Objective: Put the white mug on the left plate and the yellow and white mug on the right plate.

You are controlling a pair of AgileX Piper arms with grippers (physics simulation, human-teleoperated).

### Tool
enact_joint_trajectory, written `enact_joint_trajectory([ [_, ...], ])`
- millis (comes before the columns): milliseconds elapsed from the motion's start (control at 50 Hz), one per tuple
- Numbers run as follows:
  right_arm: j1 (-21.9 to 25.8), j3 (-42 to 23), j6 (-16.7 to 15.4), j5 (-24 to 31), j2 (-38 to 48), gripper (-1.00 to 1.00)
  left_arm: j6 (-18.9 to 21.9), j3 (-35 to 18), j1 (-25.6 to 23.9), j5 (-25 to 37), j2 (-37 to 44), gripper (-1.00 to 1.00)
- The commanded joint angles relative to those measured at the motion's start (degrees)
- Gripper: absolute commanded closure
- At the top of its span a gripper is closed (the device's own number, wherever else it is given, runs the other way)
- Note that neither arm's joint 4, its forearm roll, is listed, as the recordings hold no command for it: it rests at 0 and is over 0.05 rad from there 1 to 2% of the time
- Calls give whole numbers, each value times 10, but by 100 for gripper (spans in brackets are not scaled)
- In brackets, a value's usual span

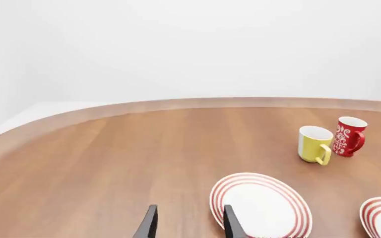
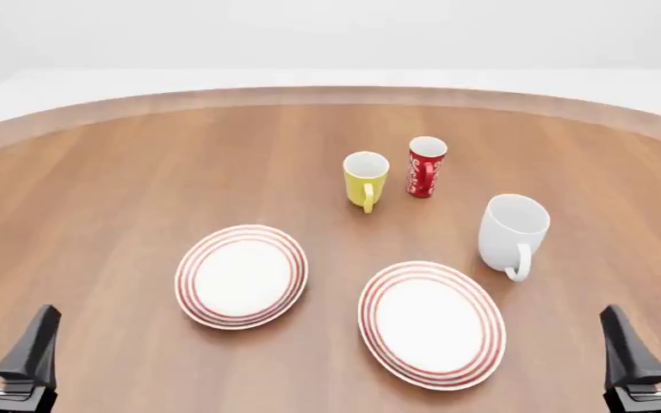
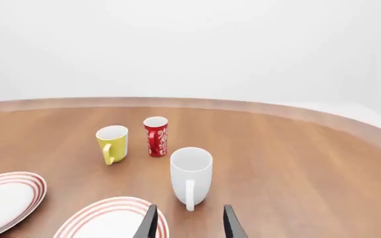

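On table: both plates bare | my left gripper (image 2: 3,344) and right gripper (image 2: 650,342) apart, empty | risk: yellow and white mug (image 2: 365,179) beside red cup (image 2: 426,167), could knock it

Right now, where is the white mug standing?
In the front view the white mug stands upright on the table's right half, just beyond the right plate and right of the red cup.

In the front view, the left plate (image 2: 241,276) lay left of centre, the right plate (image 2: 432,323) lower right of it. The white mug (image 2: 512,232) stood just upper right of that plate; the yellow and white mug (image 2: 367,179) and the patterned cup (image 2: 426,167) stood side by side above centre.
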Motion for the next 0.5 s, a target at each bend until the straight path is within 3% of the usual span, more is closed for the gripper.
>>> enact_joint_trajectory([
  [20, 2, -1, -11, 1, 1, -100, 0, -1, 0, -1, 3, -100],
  [360, 17, 0, -36, -12, 38, -100, 0, -1, 0, -1, 3, -100],
  [500, 18, 0, -38, -64, 98, -100, 0, -1, 0, -1, 3, -100],
])
